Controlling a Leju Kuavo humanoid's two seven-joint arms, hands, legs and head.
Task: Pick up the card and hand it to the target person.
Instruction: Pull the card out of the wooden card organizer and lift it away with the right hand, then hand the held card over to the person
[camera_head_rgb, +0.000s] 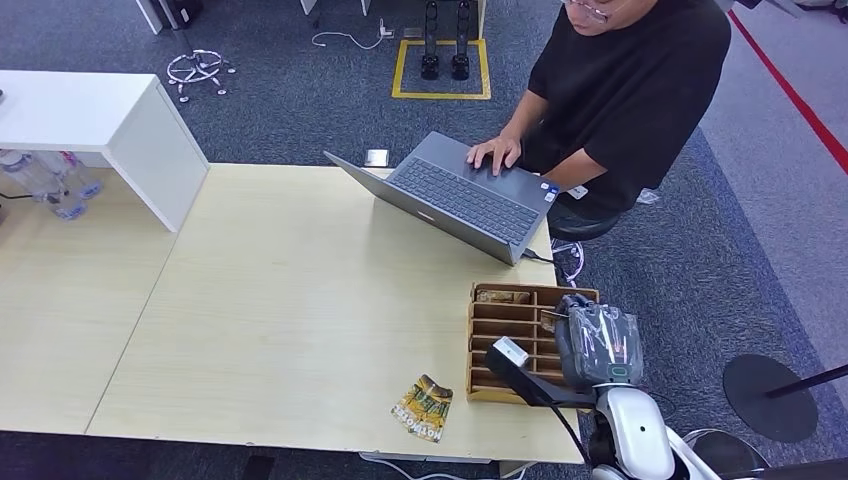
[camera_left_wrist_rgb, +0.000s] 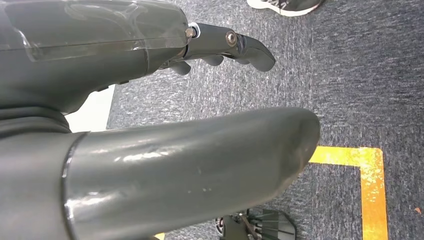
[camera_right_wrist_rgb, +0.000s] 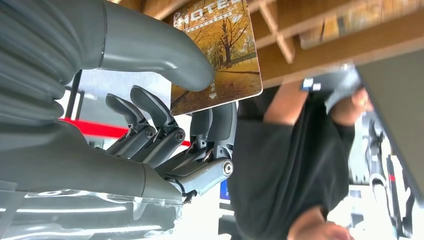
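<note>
Head view: grey plastic right hand (camera_head_rgb: 598, 345) is over the slotted wooden card box (camera_head_rgb: 505, 340) on the pale wood table (camera_head_rgb: 290, 300).
L wrist view: smooth grey left hand (camera_left_wrist_rgb: 150, 125) holds nothing, fingers apart, above speckled carpet (camera_left_wrist_rgb: 350, 75).
R wrist view: thumb and fingers (camera_right_wrist_rgb: 220, 120) pinch the glossy autumn-tree hotel card (camera_right_wrist_rgb: 220, 55), near the person in black shirt (camera_right_wrist_rgb: 290, 165).

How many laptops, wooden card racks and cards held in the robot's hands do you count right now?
Grey open laptop: 1
Light wooden slotted card rack: 1
Autumn-tree printed hotel card, pinched between the thumb and fingers of the right hand: 1
Total: 3
</note>
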